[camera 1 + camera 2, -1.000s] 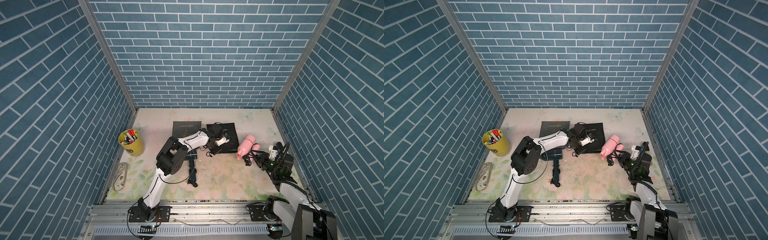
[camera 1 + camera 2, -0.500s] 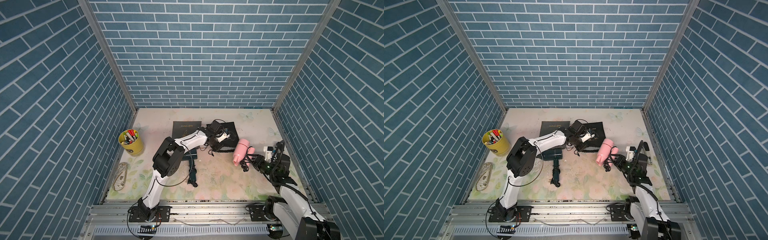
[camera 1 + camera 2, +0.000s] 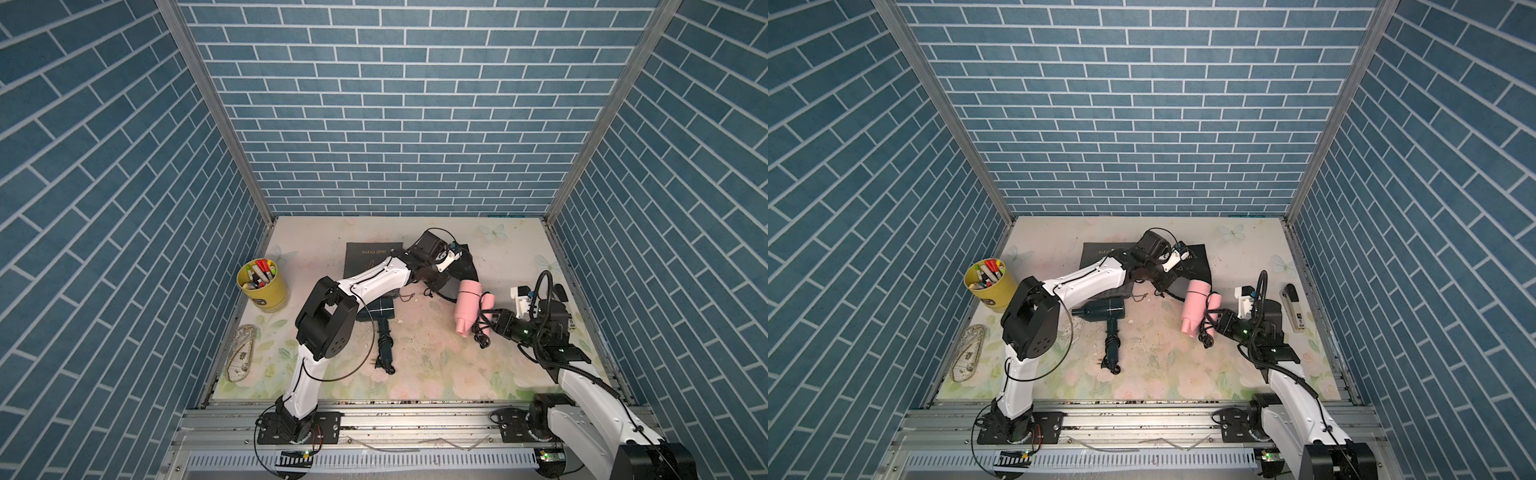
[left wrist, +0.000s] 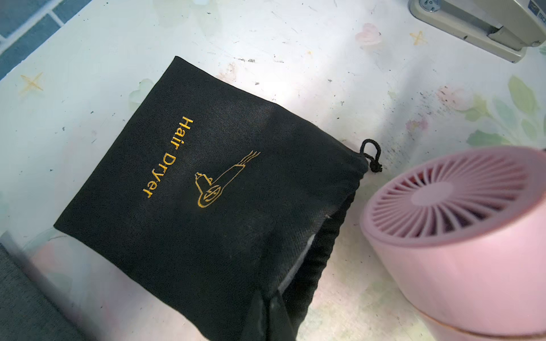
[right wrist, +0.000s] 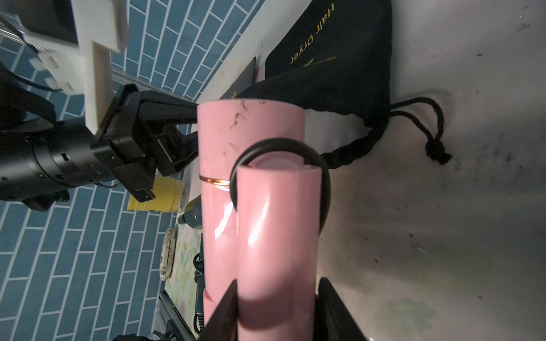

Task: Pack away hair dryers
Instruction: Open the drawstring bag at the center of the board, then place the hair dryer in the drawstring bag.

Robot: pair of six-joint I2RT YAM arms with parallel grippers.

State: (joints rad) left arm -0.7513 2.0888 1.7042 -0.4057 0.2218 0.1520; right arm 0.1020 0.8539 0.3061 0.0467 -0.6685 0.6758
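The pale pink hair dryer (image 3: 467,305) (image 3: 1196,305) hangs just above the table, its rear grille (image 4: 461,200) facing the mouth of the black pouch. My right gripper (image 5: 276,310) (image 3: 492,322) is shut on its folded handle, and its black cord dangles below. The black "Hair Dryer" pouch (image 4: 206,192) (image 3: 463,270) lies behind it. My left gripper (image 4: 270,313) (image 3: 1163,286) is shut on the pouch's mouth edge, holding it up. The dark teal hair dryer (image 3: 1106,309) lies at mid-table with its cord coiled, partly under my left arm.
A grey pouch (image 3: 370,257) lies left of the black one, under my left arm. A yellow cup of markers (image 3: 262,286) and a patterned flat case (image 3: 241,353) stand at the left edge. A stapler (image 3: 1292,307) lies near the right wall.
My right arm has carried the pink hair dryer left and forward, up to the black pouch's mouth. My left gripper has stayed on the pouch edge and lifted it.
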